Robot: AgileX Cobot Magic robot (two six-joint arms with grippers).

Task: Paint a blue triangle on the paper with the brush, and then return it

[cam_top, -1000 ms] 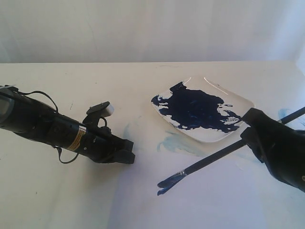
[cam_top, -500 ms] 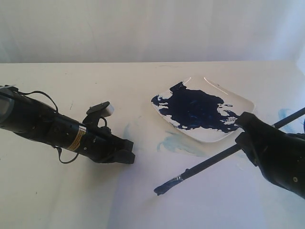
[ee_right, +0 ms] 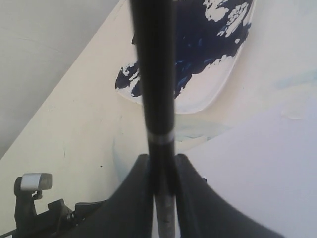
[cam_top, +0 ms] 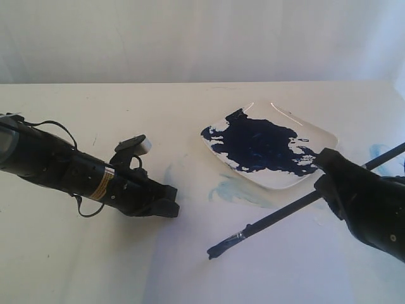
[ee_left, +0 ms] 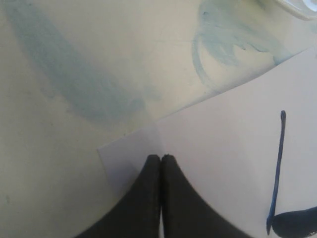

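My right gripper (cam_top: 327,174) is shut on the black handle of the brush (cam_top: 278,215), which slants down to the left. Its dark-blue tip (cam_top: 215,249) rests at or just above the paper (ee_left: 233,148). In the right wrist view the fingers (ee_right: 162,159) clamp the brush (ee_right: 157,74) from both sides. Of a blue triangle only one thin dark-blue line (ee_left: 277,168) shows on the sheet, ending by the brush tip (ee_left: 297,223). My left gripper (ee_left: 161,157) is shut and empty, its tips down on the paper's corner; in the exterior view it (cam_top: 172,208) lies left of the brush.
A white square plate (cam_top: 316,134) smeared with dark-blue paint stands behind the brush, close to my right gripper. Pale blue stains (cam_top: 237,190) mark the cream table (cam_top: 126,114) between plate and paper. The left arm (cam_top: 69,171) stretches across the table's left side.
My right gripper has shifted slightly left and down, carrying the brush tip a little toward the front left. The left arm has not moved.
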